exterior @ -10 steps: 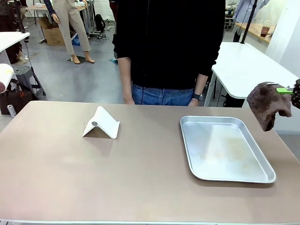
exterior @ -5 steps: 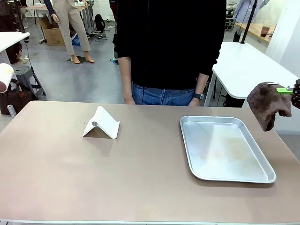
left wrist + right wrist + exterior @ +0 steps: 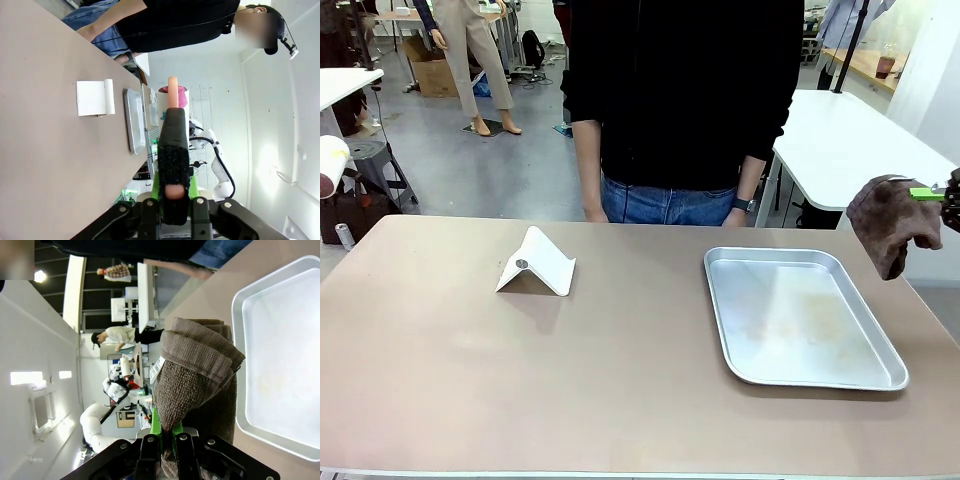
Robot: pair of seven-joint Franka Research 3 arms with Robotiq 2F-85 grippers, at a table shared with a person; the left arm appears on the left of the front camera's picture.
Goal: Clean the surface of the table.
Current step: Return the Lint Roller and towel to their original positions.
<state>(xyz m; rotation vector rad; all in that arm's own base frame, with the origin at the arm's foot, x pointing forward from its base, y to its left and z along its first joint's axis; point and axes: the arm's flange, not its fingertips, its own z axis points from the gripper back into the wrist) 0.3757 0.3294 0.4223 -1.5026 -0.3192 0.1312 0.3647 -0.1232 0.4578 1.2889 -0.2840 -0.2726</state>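
Front view, L to R: I see the table (image 3: 620,380), beige-brown top, filling the lower part of the shot, pale front edge along the bottom. On its left half sits a white folded stand (image 3: 537,262), tent-shaped, small round dot on its near face. A person (image 3: 680,100) in a black top and jeans stands at the far edge, mid-frame, arms down by the sides. R of centre a silver metal tray (image 3: 720,310) lies flat on the table, nothing in it. At the far R edge my right gripper (image 3: 942,195) hangs above the table's right end, jaws clenched on a brown towel (image 3: 892,222) that droops in a bunch, clear of the tray.

Left wrist view: my left gripper (image 3: 172,142) has its jaws pressed together on a thin pinkish stick (image 3: 172,92) that pokes out past the fingertips. Table runs down the left side w/ the stand and tray further along.

Right wrist view: towel folds bulge over the fingers, green pad just visible; tray to the right, below.
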